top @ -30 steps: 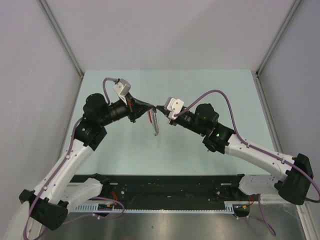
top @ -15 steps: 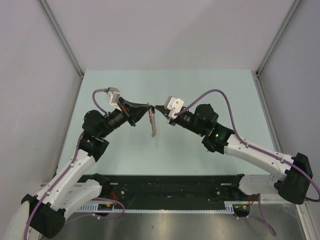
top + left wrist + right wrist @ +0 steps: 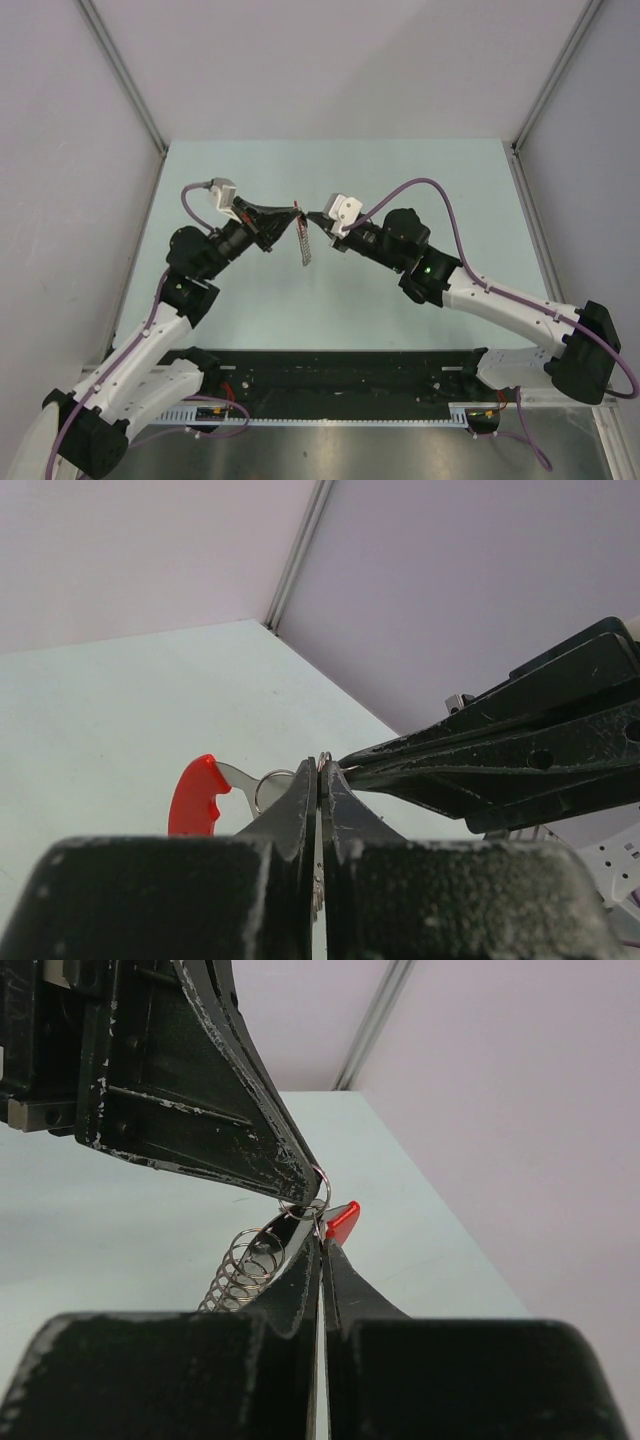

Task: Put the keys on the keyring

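The left gripper (image 3: pixel 296 212) and right gripper (image 3: pixel 313 216), tips meeting, are both clamping fully closed on the keyring (image 3: pixel 307 248), which is dangling lengthwise from 12 toward 6 o'clock.

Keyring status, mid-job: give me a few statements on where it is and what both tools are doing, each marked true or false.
1. The left tool and the right tool are both shut. True.
2. The keyring lies flat on the table. False: it hangs in the air below the tool tips.
3. The two tool tips meet at the keyring's upper end. True.
4. The left wrist view shows a green plastic part beside the tool. False: the plastic part is red.
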